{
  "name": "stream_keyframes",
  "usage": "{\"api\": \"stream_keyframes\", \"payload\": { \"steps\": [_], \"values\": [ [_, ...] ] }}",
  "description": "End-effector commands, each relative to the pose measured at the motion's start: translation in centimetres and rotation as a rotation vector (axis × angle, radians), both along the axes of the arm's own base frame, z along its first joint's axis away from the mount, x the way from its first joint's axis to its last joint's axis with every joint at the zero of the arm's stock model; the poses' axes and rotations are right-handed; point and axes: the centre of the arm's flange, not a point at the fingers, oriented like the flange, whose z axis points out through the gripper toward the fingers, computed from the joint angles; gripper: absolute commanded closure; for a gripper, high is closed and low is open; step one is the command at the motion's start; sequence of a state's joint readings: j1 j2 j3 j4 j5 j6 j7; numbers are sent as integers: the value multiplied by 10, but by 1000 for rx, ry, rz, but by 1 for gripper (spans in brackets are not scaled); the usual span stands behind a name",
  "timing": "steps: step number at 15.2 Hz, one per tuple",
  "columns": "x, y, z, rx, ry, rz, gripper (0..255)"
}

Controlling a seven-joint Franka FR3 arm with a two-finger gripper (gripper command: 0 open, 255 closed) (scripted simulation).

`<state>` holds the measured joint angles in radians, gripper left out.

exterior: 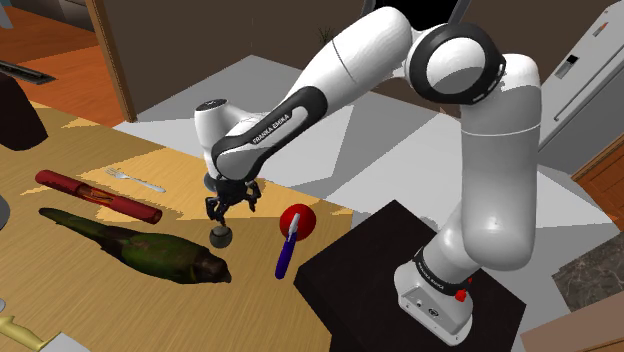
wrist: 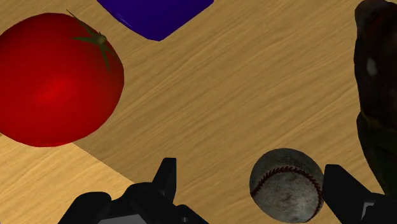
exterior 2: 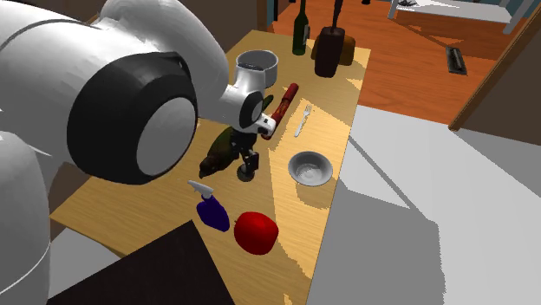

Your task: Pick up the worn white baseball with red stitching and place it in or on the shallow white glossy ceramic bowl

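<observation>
The scuffed grey-white baseball (wrist: 286, 184) with red stitching rests on the wooden table (wrist: 229, 95). My gripper (wrist: 251, 172) hangs just above it, open, and the ball lies between the fingers, close to one fingertip (wrist: 340, 184) and apart from the other. Nothing is held. From the shoulder the gripper (exterior: 232, 205) is right over the ball (exterior: 220, 237). The shallow pale bowl (exterior 2: 309, 167) stands empty near the table's edge, to the second exterior view's right of the gripper (exterior 2: 249, 165).
A red tomato (exterior: 298, 218) and a blue bottle (exterior: 286, 252) lie beside the ball. A long dark green-brown object (exterior: 140, 245), a red stick (exterior: 95, 195) and a fork (exterior: 135, 180) are further along. A pot (exterior 2: 257, 62) and a dark bottle (exterior 2: 300, 30) stand at the far end.
</observation>
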<state>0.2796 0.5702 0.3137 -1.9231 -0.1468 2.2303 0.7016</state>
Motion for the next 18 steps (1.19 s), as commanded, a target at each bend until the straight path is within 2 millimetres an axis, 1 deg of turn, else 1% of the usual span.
{"api": "stream_keyframes", "payload": {
  "steps": [1,5,12,13,18],
  "values": [
    [9,17,-19,0,3,5,0],
    [25,51,-54,2,10,15,0],
    [17,48,-90,2,10,15,0],
    [16,47,-93,2,10,15,0],
    [16,47,-93,2,10,15,0]
  ]
}}
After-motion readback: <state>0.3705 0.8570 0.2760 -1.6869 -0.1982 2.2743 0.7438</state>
